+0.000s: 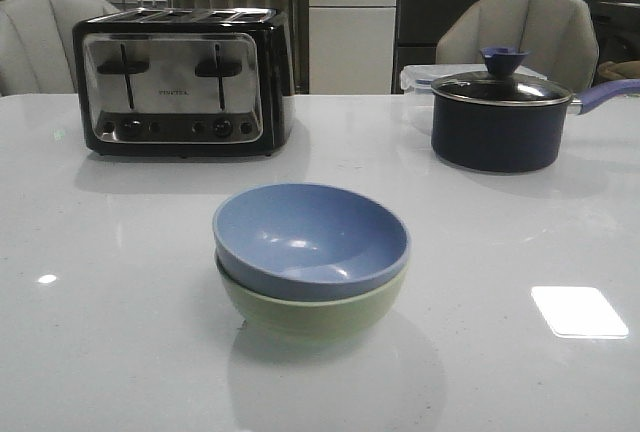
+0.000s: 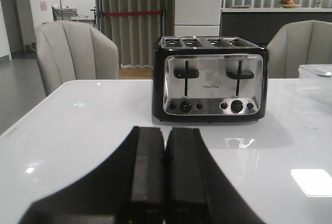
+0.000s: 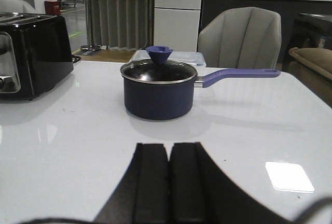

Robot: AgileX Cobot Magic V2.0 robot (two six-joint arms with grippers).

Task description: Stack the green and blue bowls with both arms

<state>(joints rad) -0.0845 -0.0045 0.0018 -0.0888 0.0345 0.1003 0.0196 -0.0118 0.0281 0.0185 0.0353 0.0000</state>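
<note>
Both bowls look stacked already, blue bowl (image 1: 310, 237) nested in green bowl (image 1: 305, 312) on the desk (image 1: 120, 332), while left gripper (image 2: 165, 177) and right gripper (image 3: 169, 182) sit pressed together, empty, so little seems left.

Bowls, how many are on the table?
2. The blue bowl sits nested inside the green bowl, both stacked mid-table in front of the toaster and saucepan. No others show.

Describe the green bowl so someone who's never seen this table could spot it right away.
Start at the black and chrome toaster at the back left of the white table. Come forward to the two nested bowls near the middle. The green bowl is the lower one, pale sage, holding the blue bowl inside it.
</note>
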